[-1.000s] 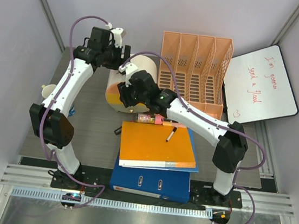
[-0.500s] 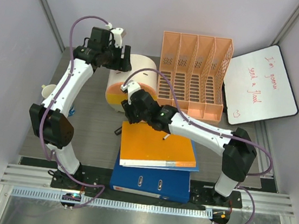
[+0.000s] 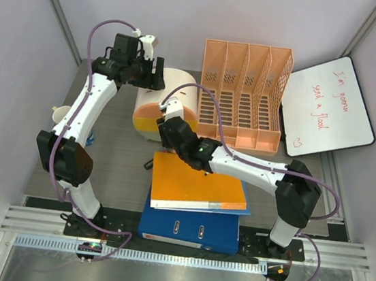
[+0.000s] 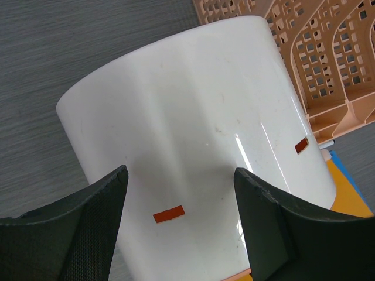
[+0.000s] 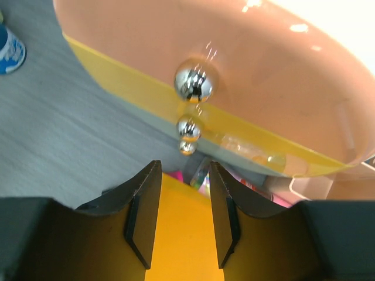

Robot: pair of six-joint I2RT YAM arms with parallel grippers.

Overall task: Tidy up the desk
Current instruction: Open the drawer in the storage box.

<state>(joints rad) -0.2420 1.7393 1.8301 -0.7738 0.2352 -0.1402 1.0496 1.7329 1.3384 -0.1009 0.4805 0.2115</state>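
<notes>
Surface (image 3: pixel 114 152): dark grey wood-grain top. It lies under everything, w/ bare patches showing round the white canister (image 3: pixel 181 85). It's the fixed part of the job: rigid, heavy, not smth to grip. Grain looks matte, so flat items prob. slide on it w/o snagging and round ones roll. Tidying it means taking hold of what's on it.

White canister lies on its side w/ a glossy wall. Peach lid (image 5: pixel 246 70) w/ chrome knob (image 5: pixel 196 82) is at the end facing the arm bases. It looks hollow & light but slippery, and too wide for a narrow pinch. Best hold, I'd say, is across the wall w/ jaws wide, or on the knob for a small pinch. Unlikely to roll if nudged.

L gripper (image 4: pixel 180 172) is at the canister's far end. Jaws are spread wide w/ the white wall in front of them, pinching nothing; no contact visible.

R gripper (image 5: pixel 183 167) is just in front of the lid end, low over the orange folder (image 3: pixel 196 183). Jaws are part-way apart w/ nothing btw them; the knob is just beyond the tips, not touched.

Orange folder tops a stack of blue binders (image 3: pixel 191 228), on the near side of the canister's lid end. Peach file rack (image 3: pixel 246 86) is just beside the canister, opposite the L gripper; touching or not, can't tell. Whiteboard (image 3: pixel 329 106) is beyond the rack, well apart from the canister.
</notes>
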